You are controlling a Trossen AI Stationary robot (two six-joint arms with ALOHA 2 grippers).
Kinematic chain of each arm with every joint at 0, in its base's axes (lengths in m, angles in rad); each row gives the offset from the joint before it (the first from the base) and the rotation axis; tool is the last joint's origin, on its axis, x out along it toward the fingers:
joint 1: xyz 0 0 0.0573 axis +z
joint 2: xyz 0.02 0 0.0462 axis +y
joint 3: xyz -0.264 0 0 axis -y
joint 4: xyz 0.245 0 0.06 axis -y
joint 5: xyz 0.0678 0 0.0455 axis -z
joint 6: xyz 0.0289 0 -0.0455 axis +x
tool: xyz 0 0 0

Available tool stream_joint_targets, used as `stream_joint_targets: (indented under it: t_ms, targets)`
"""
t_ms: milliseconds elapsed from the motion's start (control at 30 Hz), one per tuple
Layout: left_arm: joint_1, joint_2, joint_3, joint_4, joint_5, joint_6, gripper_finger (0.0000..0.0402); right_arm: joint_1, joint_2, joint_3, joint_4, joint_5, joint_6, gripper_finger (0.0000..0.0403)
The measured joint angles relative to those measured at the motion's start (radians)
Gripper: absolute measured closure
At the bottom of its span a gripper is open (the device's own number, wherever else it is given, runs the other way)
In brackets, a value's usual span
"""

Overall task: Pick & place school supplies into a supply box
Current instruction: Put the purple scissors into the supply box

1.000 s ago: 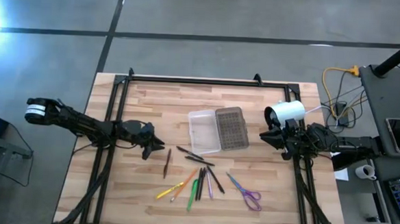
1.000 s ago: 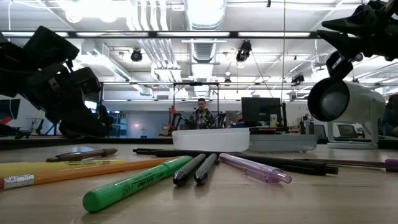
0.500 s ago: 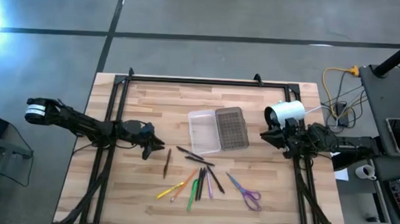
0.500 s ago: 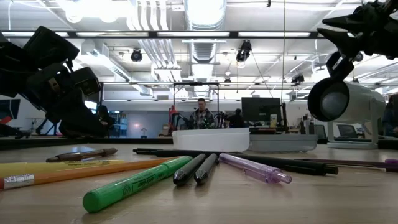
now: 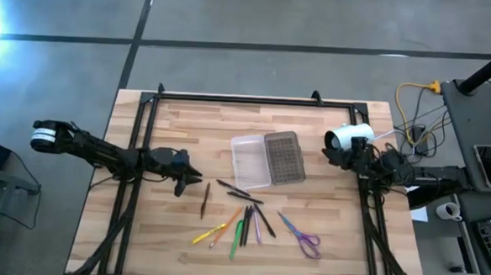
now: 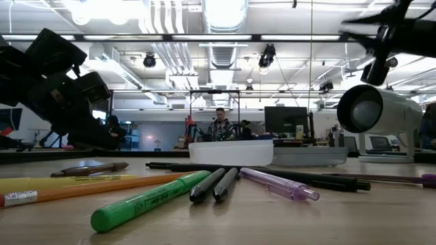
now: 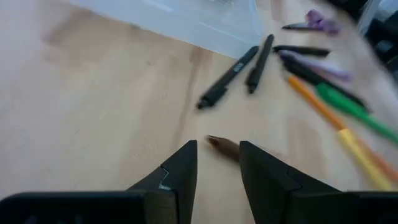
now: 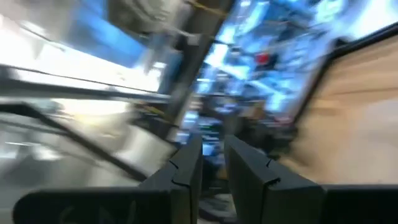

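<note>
Left gripper sits above the table on its left half, just beside the top end of the dark red pencil. In the left wrist view the 2 fingers stand a narrow gap apart with nothing between them; the dark red pencil lies on the wood just past the fingertips, partly hidden by them.

Right gripper is at the right edge of the table, right against the white cylindrical lamp. The right wrist view is blurred; its 2 fingers show a narrow gap and hold nothing.

Supply box lies open near the table centre: clear tray on the left, grey textured lid on the right. Nothing can be seen inside the tray. In the low view its tray rim shows behind the pens.

Supplies are all on the wood, below the box in the high view:
- 2 black pens just under the tray
- yellow pencil and orange pencil, angled together
- green marker, with 2 dark pens close beside it
- purple pen
- purple-handled scissors, farthest right

Low view: a person stands in the room beyond the table.
</note>
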Motion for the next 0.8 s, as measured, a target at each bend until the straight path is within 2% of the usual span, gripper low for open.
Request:
stream_joint_targets:
  t_ms: [133,267,367,500,600,700,800]
  targets:
    - [0.000,0.000,0.002,0.002,-0.002,0.017,0.0297,0.000,0.134,0.065,-0.023,0.011,0.057,0.0352]
    - [0.000,0.000,0.003,0.002,-0.007,0.010,0.0297,0.001,0.312,0.195,-0.076,-0.195,0.166,0.0359]
    - [0.000,0.000,0.003,0.002,-0.056,0.023,0.0297,0.032,0.476,0.337,-0.298,-0.296,0.258,0.0360]
    - [0.000,-0.003,0.008,0.002,-0.060,-0.045,0.0297,0.137,0.702,0.549,-0.695,-0.370,0.289,0.0360]
    - [0.000,-0.006,0.018,0.003,-0.042,-0.186,0.0297,0.237,0.863,0.675,-0.921,-0.371,0.299,0.0360]
    - [0.000,-0.006,0.022,0.004,-0.018,-0.315,0.0297,0.349,0.995,0.758,-0.972,-0.408,0.350,0.0359]
    - [-0.006,-0.008,0.022,0.004,-0.005,-0.359,0.0297,0.467,1.106,0.820,-0.959,-0.431,0.436,0.0350]
